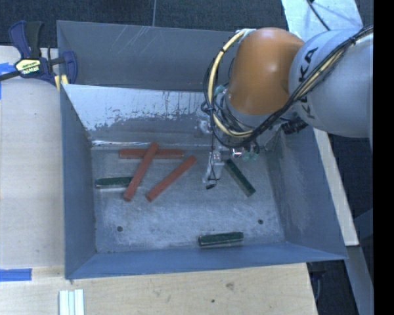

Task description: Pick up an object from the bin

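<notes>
In the camera view, the gripper (212,178) hung low inside the grey bin (75,176), right of the floor's middle and toward the back wall, with its tip close to the floor. Whether it was released or clenched could not be told, and nothing could be seen gripped in it. Just beside it on the view's right lay a dark green stick (240,178), flat on the floor and slanted. That was the nearest candidate, though contact between the two could not be judged. To the left, near but apart, a red-brown stick (171,178) lay slanted, with two crossed red-brown sticks (144,157) beyond it. A second green stick (113,182) lay at far left and a third green stick (221,239) by the front wall, well apart. The dark green stick looked like a rigid, light, narrow bar with smooth sides. It would probably not bend or break, but might slip or pivot if pinched near an end. The best hold seemed across its narrow width at mid-length, with the gripper turned square to its long axis.
</notes>
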Controlling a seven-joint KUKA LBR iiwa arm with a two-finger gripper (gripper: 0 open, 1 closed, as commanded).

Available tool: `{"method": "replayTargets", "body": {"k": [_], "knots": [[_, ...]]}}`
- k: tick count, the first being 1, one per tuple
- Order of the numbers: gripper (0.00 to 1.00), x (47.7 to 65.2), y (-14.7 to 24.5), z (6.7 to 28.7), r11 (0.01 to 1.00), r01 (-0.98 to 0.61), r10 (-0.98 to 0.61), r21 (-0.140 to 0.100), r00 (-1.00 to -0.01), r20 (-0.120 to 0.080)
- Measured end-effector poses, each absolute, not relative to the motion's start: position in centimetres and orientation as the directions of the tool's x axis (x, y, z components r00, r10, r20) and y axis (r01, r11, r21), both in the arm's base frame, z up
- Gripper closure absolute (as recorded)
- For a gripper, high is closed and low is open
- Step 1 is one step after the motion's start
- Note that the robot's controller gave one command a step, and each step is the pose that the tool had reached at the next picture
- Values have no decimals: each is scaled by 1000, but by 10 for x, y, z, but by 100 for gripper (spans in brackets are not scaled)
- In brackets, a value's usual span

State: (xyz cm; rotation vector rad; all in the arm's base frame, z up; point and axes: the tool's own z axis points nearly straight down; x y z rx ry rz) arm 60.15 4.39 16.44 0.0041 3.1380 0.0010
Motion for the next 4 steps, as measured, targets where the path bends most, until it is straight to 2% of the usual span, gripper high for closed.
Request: {"method": "replayTargets", "body": {"k": [1, 2, 3, 4], "knots": [[0, 620, 86, 72, 939, -344, -344, -2, -939, -7], [0, 586, 99, 70, 751, -660, -660, 0, -751, 0], [100, 587, 99, 71, 754, -657, -657, 0, -754, -2], [100, 593, 124, 258, 723, -691, -691, -6, -723, -11]]}}
